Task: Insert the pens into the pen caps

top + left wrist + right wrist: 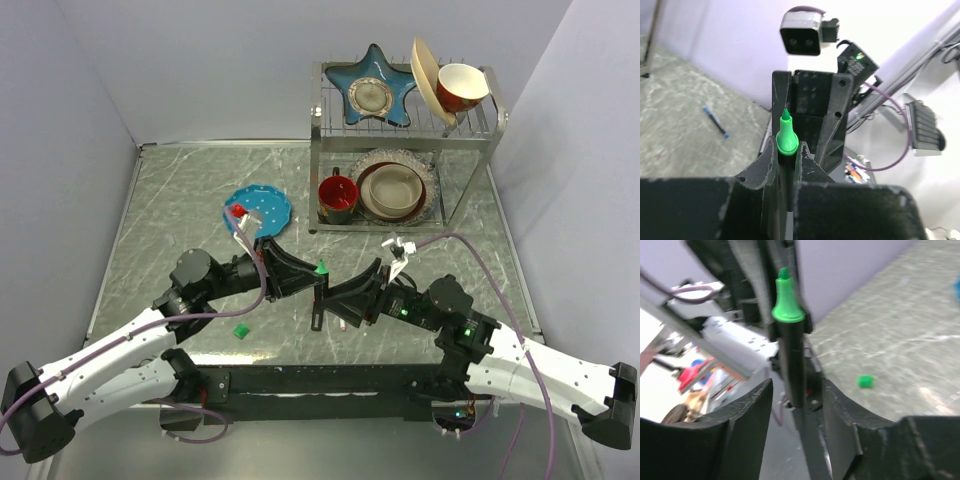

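Observation:
My left gripper (303, 276) is shut on a stubby black marker (785, 172) with a bare green tip (786, 139), held above the table centre. The tip also shows in the top view (321, 267). My right gripper (795, 390) is open. Its fingers stand on either side of the marker's body (792, 362), with a gap on each side. In the top view the right gripper (338, 300) meets the left one. A green cap (240, 330) lies on the table near the left arm, also in the right wrist view (865, 381). A thin blue pen (716, 121) lies on the table.
A blue plate (270, 200) lies at mid-left. A metal dish rack (400, 130) with a star plate, bowls and a red cup (338, 195) stands at the back right. Walls close both sides.

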Robot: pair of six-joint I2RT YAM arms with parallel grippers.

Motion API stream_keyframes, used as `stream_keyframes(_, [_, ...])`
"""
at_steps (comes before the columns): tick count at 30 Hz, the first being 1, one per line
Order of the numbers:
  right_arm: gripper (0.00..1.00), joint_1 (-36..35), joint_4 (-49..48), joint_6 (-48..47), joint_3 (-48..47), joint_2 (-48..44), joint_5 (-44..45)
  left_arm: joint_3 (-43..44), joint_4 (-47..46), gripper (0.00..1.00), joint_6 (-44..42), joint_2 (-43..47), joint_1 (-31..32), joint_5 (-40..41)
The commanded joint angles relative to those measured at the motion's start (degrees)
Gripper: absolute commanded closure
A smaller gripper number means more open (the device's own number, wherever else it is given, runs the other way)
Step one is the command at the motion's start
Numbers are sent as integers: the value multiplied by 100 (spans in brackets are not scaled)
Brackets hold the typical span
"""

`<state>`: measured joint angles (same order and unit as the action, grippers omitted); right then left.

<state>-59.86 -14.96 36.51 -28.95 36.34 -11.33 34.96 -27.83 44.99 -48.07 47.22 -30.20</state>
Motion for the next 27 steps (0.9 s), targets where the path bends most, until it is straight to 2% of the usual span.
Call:
stream_keyframes(1, [52, 26, -911, 198, 30, 40, -799, -95, -951, 99, 387, 88, 6, -250])
stream_keyframes(11, [66, 26, -2107, 725, 275, 365, -1091, -305, -1504, 99, 642, 70, 6, -241])
stream_keyframes(17, [66, 9, -2520, 937, 232, 594, -1160, -473, -1883, 99, 809, -18, 6, -224])
stream_keyframes(20, [83, 18, -2617, 972, 214, 682, -1231, -473, -1936, 99, 836, -35, 6, -224])
stream_keyframes(21, [96, 18, -2635, 972, 214, 690, -1231, -473, -1867, 99, 836, -9, 6, -224])
stream_keyframes(22, [100, 26, -2617, 989, 223, 673, -1196, -464, -1762, 99, 784, 8, 6, -224])
stream_keyframes(24, [100, 26, -2443, 981, 276, 542, -1056, -351, -1237, 66, 617, 192, 6, -5])
stream_keyframes(26, [100, 27, -2232, 946, 328, 297, -792, -245, -60, 29, 414, 394, 6, 659])
stream_keyframes(27, [100, 27, -2056, 902, 363, 208, -678, -148, 275, 25, 362, 604, 6, 882])
